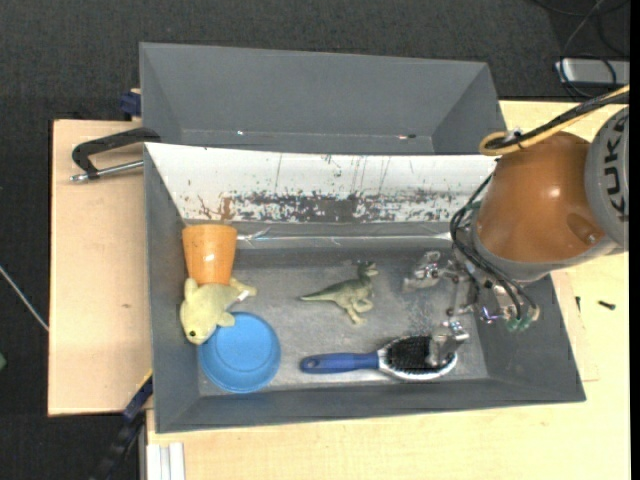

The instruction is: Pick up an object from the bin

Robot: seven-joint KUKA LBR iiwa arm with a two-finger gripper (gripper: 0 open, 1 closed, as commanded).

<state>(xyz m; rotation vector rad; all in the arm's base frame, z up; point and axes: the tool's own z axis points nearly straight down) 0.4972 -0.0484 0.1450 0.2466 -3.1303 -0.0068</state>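
The arm's grey joint was cut off at the right edge. The gripper hid the right end of the hairbrush head.

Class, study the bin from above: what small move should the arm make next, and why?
Probably lower the pincer slightly, straight down onto the hairbrush: it hangs at the right end of the brush's black head, near the front right of the bin, and the green dinosaur lies apart to the left.
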